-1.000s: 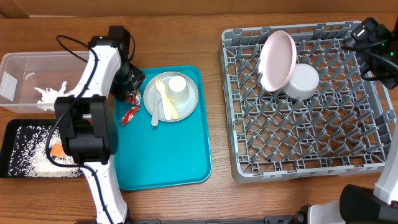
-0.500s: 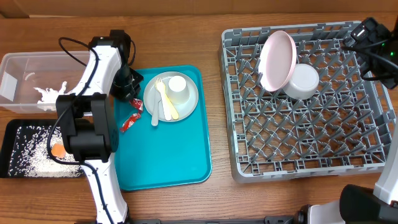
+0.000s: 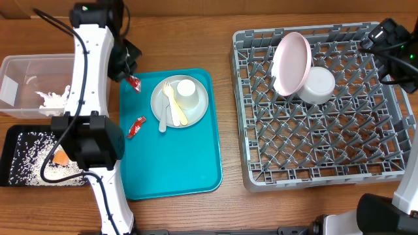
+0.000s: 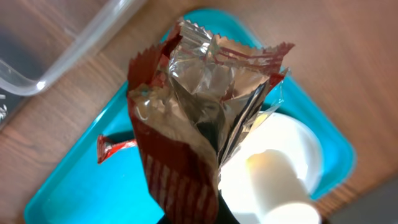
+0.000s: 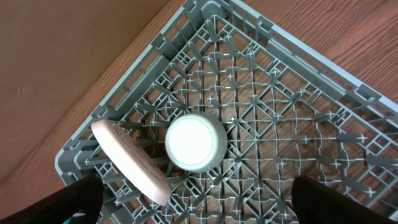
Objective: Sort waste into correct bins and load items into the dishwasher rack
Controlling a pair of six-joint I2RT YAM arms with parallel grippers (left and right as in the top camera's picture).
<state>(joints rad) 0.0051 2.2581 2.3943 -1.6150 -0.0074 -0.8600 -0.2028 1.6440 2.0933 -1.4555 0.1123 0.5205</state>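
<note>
Red-and-silver foil fills the left wrist view: a crinkled wrapper is pinched at its lower end by the left gripper, whose jaws are clenched on it. From overhead the wrapper hangs in the air over the far left corner of the teal tray, just beside the clear plastic tub, which holds a crumpled white napkin. A second foil wrapper lies flat on the teal tray near its left edge. Nearer the robot, the black tray holds scattered rice grains and a small orange cube.

On the teal tray sits the grey-green plate with a small white cup and pale plastic cutlery lying on it.

The grey dishwasher rack stands well apart to the right. A pale pink plate stands tilted on edge among its pegs, touching a white bowl set base up. The right gripper hovers above the rack's far right corner, its fingers spread wide and grasping nothing.
</note>
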